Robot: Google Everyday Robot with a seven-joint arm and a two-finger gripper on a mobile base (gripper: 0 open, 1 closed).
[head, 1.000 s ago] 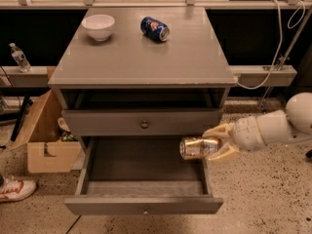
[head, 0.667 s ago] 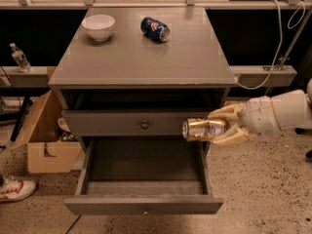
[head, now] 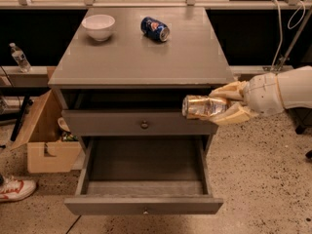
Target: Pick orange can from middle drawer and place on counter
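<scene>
The orange can (head: 201, 106) is a shiny golden can, held on its side in my gripper (head: 223, 106), which is shut on it. The white arm comes in from the right. The can hangs in front of the cabinet's right side, above the pulled-out middle drawer (head: 144, 204) and just below the edge of the counter (head: 141, 57). The drawer's inside looks empty.
A white bowl (head: 98, 26) and a blue soda can (head: 155, 29) lying on its side are at the back of the counter. A knobbed drawer front (head: 144, 124) is above the open drawer. A cardboard box (head: 45, 133), a water bottle (head: 20, 57) and a shoe (head: 15, 188) are at the left.
My gripper has lifted the can from just above the open drawer up to the level of the upper drawer front, near the counter's edge.
</scene>
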